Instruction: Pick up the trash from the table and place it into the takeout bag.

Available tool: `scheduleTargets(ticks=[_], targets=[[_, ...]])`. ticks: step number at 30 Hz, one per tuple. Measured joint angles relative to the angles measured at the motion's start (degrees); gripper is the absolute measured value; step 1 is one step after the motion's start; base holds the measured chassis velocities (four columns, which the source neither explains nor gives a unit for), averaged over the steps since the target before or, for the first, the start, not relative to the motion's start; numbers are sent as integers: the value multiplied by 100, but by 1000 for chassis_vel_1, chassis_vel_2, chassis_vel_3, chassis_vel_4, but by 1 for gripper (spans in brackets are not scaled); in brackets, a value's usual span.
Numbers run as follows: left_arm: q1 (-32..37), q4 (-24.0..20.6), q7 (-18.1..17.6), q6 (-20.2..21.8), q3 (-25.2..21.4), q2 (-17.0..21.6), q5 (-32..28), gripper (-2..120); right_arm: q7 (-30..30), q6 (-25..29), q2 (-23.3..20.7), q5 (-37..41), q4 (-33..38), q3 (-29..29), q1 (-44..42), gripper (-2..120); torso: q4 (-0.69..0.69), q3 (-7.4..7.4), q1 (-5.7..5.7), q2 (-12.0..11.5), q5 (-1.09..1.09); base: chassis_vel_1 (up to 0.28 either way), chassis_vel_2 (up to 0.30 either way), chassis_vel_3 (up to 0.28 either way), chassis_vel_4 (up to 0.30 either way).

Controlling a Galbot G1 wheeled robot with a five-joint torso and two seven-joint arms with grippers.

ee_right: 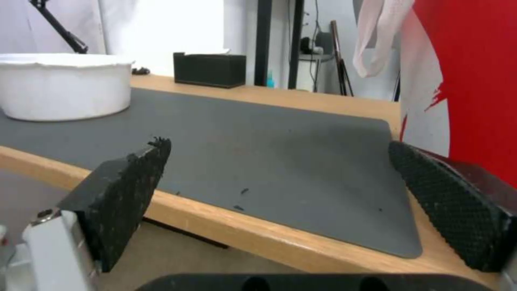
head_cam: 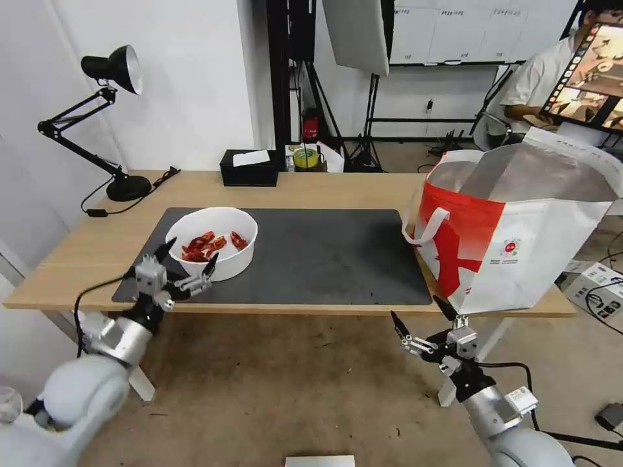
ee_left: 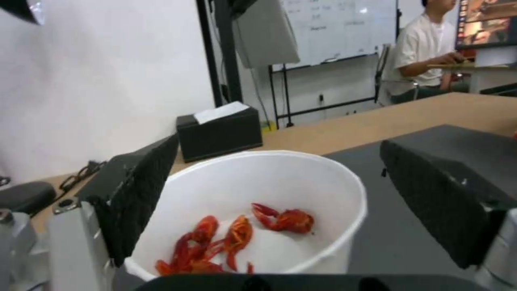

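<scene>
Nearest, off the front edge of the long light-wood tabletop (head_cam: 337, 191), both arms have their fingers spread and empty. The right tool (head_cam: 423, 316) hangs slightly higher than the edge, just before the large white and red-orange takeout bag (head_cam: 513, 227) standing open at the right end. The left tool (head_cam: 188, 256) is moving at the near rim of the white round bowl of red crayfish shells (head_cam: 213, 241), which rests on the left part of the dark grey rectangular mat (head_cam: 324, 253). The bowl lies straight ahead between its released fingers, so the left arm is plainly nearer. The bag stands well apart to the right.
</scene>
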Motion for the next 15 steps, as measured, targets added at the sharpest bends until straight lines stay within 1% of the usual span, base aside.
scheduleTargets(ticks=[1,2,3,4,7,8,11,12,14,15], targets=[[0,0,0,0,0,0,0,100,0,0,0,0,0,0,0,100,0,0,0,0,0,0,0,0,0],[-160,41,-83,107,98,46,-128,100,0,0,0,0,0,0,0,100,0,0,0,0,0,0,0,0,0],[-418,95,-253,329,234,82,-337,100,0,-1,0,1,1,0,1,100,-2,0,0,0,-1,0,0,0,0],[-418,95,-253,329,234,82,-337,100,0,-1,0,1,1,0,1,100,-2,0,0,0,-1,0,0,0,0],[-880,209,-597,1053,368,142,-998,100,0,-2,-1,2,0,0,2,100,-3,0,0,0,-1,0,0,0,0],[-880,209,-597,1053,368,142,-998,100,0,-2,-1,2,0,0,2,100,-3,0,0,0,-1,0,0,0,0],[-1222,404,-910,1652,392,223,-1615,100,0,-3,-1,4,1,0,3,100,-1,0,0,0,-1,0,0,0,0],[-1222,404,-910,1652,392,223,-1615,100,0,-3,-1,4,1,0,3,100,-1,0,0,0,-1,0,0,0,0],[-1529,588,-1117,2102,448,285,-2032,100,0,-3,-1,5,1,0,3,100,-2,0,0,0,-1,0,0,0,0],[-1641,652,-1167,2267,475,315,-2198,100,0,-3,-1,6,1,0,3,100,-2,0,0,0,0,0,0,0,0]])
